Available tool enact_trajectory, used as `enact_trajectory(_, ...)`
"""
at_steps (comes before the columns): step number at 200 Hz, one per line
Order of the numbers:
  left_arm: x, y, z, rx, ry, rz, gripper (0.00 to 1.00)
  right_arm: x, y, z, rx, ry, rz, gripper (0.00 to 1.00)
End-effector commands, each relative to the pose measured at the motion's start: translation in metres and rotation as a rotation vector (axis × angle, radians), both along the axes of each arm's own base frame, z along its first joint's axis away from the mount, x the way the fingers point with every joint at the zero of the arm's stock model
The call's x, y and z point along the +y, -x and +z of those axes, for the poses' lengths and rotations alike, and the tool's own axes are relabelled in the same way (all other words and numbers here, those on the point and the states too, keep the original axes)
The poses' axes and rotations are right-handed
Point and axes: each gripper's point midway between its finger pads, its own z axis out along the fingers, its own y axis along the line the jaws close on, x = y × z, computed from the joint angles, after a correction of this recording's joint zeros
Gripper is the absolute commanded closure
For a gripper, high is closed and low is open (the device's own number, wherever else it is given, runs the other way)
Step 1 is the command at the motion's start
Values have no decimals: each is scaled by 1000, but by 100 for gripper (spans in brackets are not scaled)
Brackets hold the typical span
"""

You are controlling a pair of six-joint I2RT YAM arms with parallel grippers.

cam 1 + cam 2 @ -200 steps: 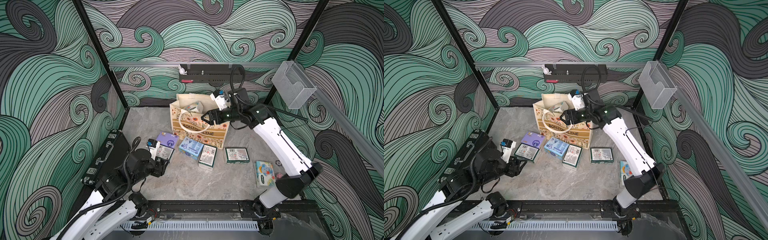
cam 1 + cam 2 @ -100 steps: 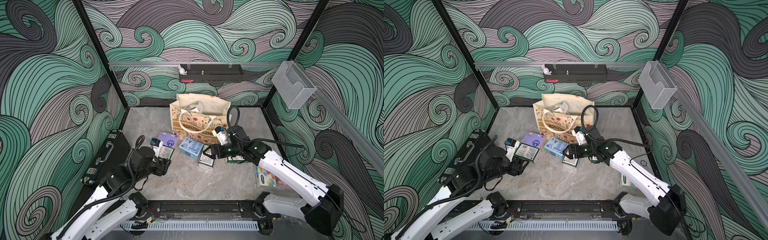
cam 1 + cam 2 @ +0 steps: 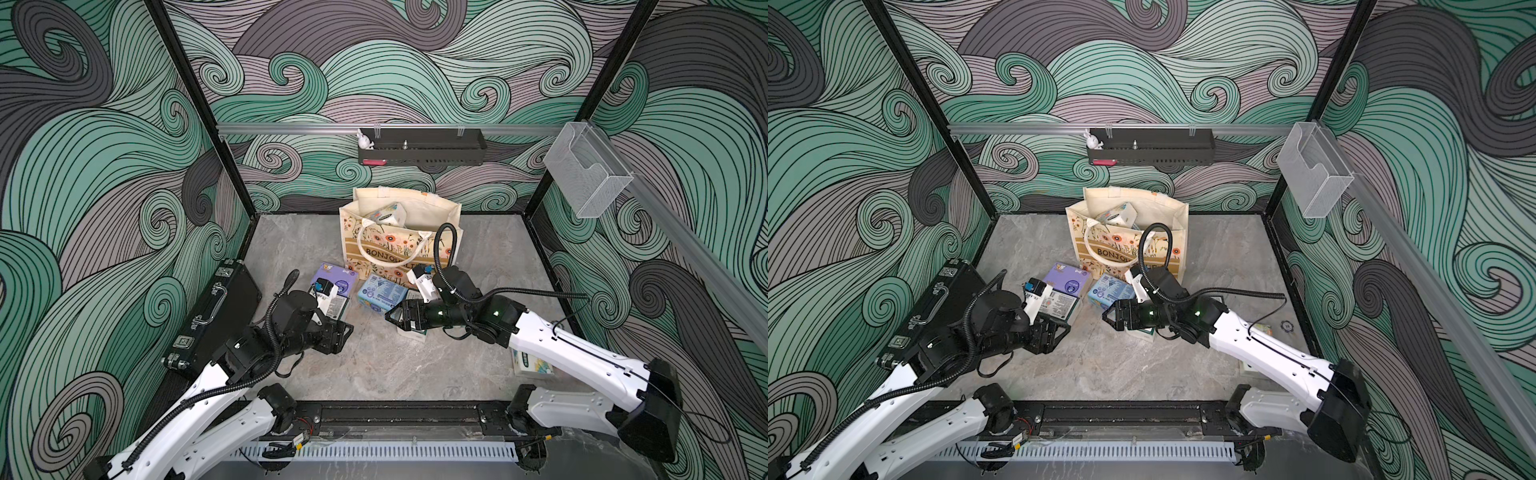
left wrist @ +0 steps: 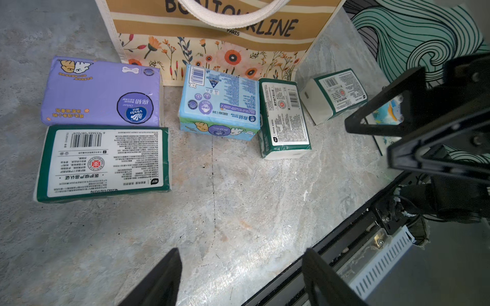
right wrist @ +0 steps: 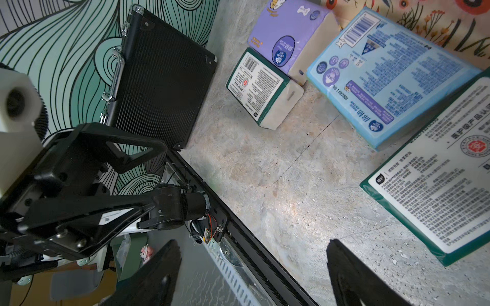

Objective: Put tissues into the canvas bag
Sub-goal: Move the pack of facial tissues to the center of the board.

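— Tissues: how many do you count, and where?
— Six on the grey floor (image 4: pixel 238 198). One more shows in the mouth of the canvas bag (image 3: pixel 374 243), which stands upright at the back.
— Break down the six.
— One purple pack (image 4: pixel 102 91) and one light blue pack (image 4: pixel 218 103), both at the bag's foot. Then three green-white ones. The first green-white pack (image 4: pixel 103 161) lies pressed along the purple pack's near side. The second green-white pack (image 4: pixel 285 119) touches the blue one. The third green-white pack (image 4: pixel 335 94) is near it but apart. One cartoon-print pack (image 3: pixel 536 368) lies well apart, half under the right arm.
— And the one in the bag?
— A white pack (image 3: pixel 388 214), tilted, poking above the rim. Whether more lie beneath it, I cannot tell.
— Grippers?
— Two, both empty. The left gripper (image 4: pixel 241 278) has its fingers spread with bare floor between them. The right gripper (image 5: pixel 252 275) has its fingers spread wide, well above the second green-white pack.
— Anything else?
— One black case (image 3: pixel 220 307) along the left wall.
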Motion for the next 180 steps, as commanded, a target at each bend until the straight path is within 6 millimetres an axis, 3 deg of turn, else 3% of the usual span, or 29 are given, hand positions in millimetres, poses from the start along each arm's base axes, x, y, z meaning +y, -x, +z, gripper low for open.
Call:
enact_trajectory(1,1,-2,3,-24,3,-1,25,-1,-6,-10,-1,3,-43,12)
enact_trajectory(32,33,-19,-3,-6,-117,176,26,-3,-9,-40,-30,60,-31,11)
enact_trajectory(57,38,-33,-18,90,-138,225,27,1,-11,-70,-30,89,-6,11)
enact_trajectory(82,49,-59,-33,197,-66,313,27,12,-12,-84,-35,87,40,11)
enact_trajectory(115,67,-113,-31,211,-31,434,27,19,-7,-93,-24,20,62,11)
enact_trajectory(141,89,-154,-41,236,-123,505,29,17,3,-96,-9,-44,72,10)
enact_trajectory(158,113,-168,-42,299,-199,557,40,13,8,-97,-16,-41,91,9)
enact_trajectory(168,125,-175,-55,369,-235,581,50,11,9,-97,-26,-43,96,8)
enact_trajectory(180,132,-180,-65,415,-243,583,52,12,10,-94,-36,-54,111,8)
